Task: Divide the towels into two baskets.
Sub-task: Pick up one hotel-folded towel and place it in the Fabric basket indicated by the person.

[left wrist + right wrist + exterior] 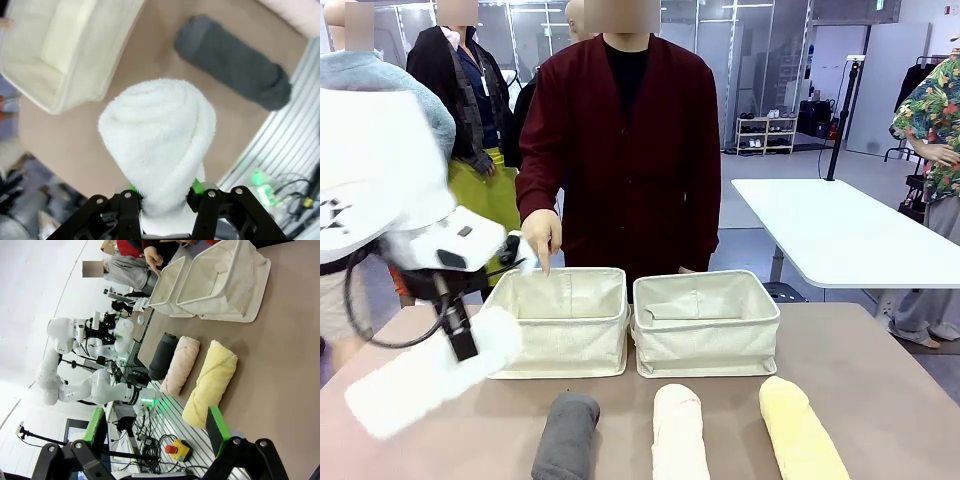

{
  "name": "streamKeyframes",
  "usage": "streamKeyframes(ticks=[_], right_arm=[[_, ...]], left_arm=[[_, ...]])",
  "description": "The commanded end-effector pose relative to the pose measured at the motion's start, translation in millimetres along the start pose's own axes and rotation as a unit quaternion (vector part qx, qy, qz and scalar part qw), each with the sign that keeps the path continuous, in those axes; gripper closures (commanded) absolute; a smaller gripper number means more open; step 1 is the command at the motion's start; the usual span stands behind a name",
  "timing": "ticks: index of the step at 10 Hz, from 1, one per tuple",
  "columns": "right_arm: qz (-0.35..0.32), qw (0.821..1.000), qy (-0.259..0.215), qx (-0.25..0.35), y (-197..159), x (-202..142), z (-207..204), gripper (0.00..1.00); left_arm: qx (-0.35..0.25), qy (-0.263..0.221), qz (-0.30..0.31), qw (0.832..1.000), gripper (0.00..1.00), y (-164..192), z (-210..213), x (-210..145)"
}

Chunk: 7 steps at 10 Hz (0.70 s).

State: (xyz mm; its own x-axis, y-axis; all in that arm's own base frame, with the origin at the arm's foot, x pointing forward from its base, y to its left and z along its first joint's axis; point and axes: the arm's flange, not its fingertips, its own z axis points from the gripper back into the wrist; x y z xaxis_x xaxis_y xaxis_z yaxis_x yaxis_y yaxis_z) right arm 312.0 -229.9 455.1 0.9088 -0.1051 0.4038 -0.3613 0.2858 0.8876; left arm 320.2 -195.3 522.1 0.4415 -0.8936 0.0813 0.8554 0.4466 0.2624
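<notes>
We show the left fingers point(129, 212) clenched near one end of the white towel point(157, 145), airborne just beside the left basket point(560, 320), at which a person's hand point(542, 235) points. The right fingers point(216, 424) are released and empty. The grey towel point(565, 435), cream towel point(680, 435) and yellow towel point(802, 430) lie on the surface point(880, 350). We judge the rolls light, soft and compressible, best pinched mid-length.

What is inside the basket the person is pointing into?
Bare cream lining in that basket, nothing else seen. Its front wall covers the floor in the front view.
</notes>
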Motion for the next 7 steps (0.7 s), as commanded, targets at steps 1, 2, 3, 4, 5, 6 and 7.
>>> streamKeyframes(ticks=[1, 2, 3, 4, 5, 6, 7], right_arm=[[0.009, 1.000, -0.004, 0.003, 1.9, -2.0, 0.6, 0.00], [0.009, 1.000, -0.004, 0.003, 1.9, -2.0, 0.6, 0.00], [0.009, 1.000, -0.004, 0.003, 1.9, -2.0, 0.6, 0.00], [0.009, 1.000, -0.004, 0.003, 1.9, -2.0, 0.6, 0.00], [0.009, 1.000, -0.004, 0.003, 1.9, -2.0, 0.6, 0.00], [0.009, 1.000, -0.004, 0.003, 1.9, -2.0, 0.6, 0.00], [0.009, 1.000, -0.004, 0.003, 1.9, -2.0, 0.6, 0.00]], left_arm=[[0.062, 0.023, -0.074, 0.995, 0.66, 30.3, 12.8, 72.4], [0.085, 0.034, -0.100, 0.991, 0.66, 39.4, 14.9, 101.9], [0.105, 0.039, -0.132, 0.985, 0.66, 47.4, 12.9, 126.8], [0.145, 0.050, -0.203, 0.967, 0.66, 62.3, 2.4, 144.8], [0.134, 0.056, -0.249, 0.958, 0.66, 83.9, -6.4, 156.9], [0.111, 0.058, -0.279, 0.952, 0.66, 101.9, -13.3, 161.8], [0.085, 0.066, -0.317, 0.942, 0.66, 115.9, -20.8, 166.5]])
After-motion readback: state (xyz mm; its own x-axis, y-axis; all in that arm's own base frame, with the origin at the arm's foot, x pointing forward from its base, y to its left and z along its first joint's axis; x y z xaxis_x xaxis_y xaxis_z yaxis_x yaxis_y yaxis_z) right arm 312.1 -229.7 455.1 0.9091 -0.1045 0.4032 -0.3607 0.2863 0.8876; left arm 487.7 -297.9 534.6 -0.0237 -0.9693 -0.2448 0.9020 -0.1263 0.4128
